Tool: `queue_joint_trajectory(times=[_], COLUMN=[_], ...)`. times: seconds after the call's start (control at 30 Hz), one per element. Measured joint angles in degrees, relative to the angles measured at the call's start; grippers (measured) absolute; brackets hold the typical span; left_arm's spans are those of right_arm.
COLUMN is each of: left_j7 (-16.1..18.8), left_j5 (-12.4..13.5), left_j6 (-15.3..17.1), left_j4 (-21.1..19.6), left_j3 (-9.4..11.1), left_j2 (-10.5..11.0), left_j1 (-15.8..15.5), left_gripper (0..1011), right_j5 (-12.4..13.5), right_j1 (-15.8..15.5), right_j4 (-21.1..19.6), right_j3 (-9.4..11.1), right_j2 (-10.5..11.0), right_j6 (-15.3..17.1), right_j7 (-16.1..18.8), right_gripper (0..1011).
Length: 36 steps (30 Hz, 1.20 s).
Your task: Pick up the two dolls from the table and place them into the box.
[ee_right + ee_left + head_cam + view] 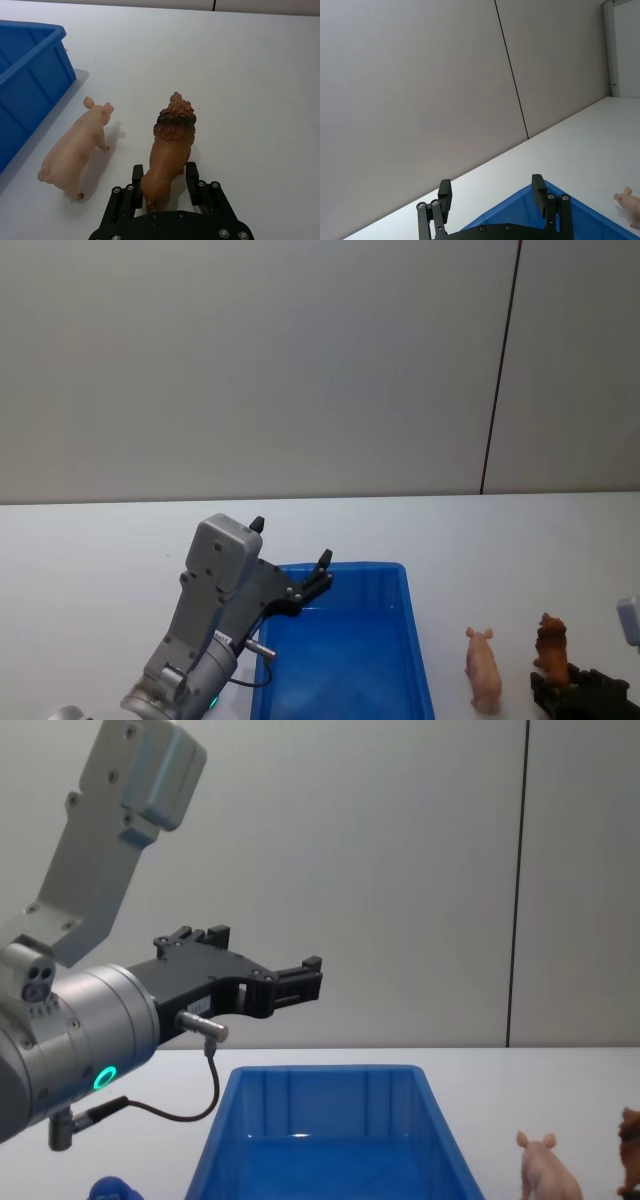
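The box's [370, 567] near end is cropped; right of it, the right tool [164, 169] hides the brown doll's [172, 135] hind feet.

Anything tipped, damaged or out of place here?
Nothing stands out. The pale pink plastic pig and reddish-brown plastic lion stand upright on the white table beside the blue plastic bin; right hand at the lion's rear, left hand above the bin.

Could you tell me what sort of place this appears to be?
Probably a robotics lab bench: a bare white table against grey wall panels, a blue bin under the left gripper, toy pig and lion by the right gripper.
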Motion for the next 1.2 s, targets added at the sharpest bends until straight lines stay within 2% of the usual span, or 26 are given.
queue_joint_trajectory(times=[0.23, 0.3, 0.6, 0.77, 1.2], left_j7=[0.0, 0.0, 0.0, 0.0, 0.0], left_j5=[0.0, 0.0, 0.0, 0.0, 0.0], left_j6=[0.0, 0.0, 0.0, 0.0, 0.0], left_j4=[0.0, 0.0, 0.0, 0.0, 0.0], left_j3=[0.0, 0.0, 0.0, 0.0, 0.0], left_j2=[0.0, 0.0, 0.0, 0.0, 0.0], left_j1=[0.0, 0.0, 0.0, 0.0, 0.0], left_gripper=[1003, 1003, 1003, 1003, 1003], right_j5=[-0.3, -0.7, -3.1, -5.0, -7.9], right_j1=[-0.1, -0.2, -0.1, 0.7, 4.6], right_j4=[-0.4, -0.7, -2.7, -4.3, -6.3], right_j3=[0.0, 0.0, -0.1, -0.4, -1.7], right_j2=[0.0, 0.0, 0.0, -0.2, -1.8], right_j6=[-1.2, -1.8, -4.6, -6.3, -6.8], right_j7=[-0.2, -0.5, -0.9, -0.1, 6.6], right_gripper=[310, 282, 278, 278, 278])
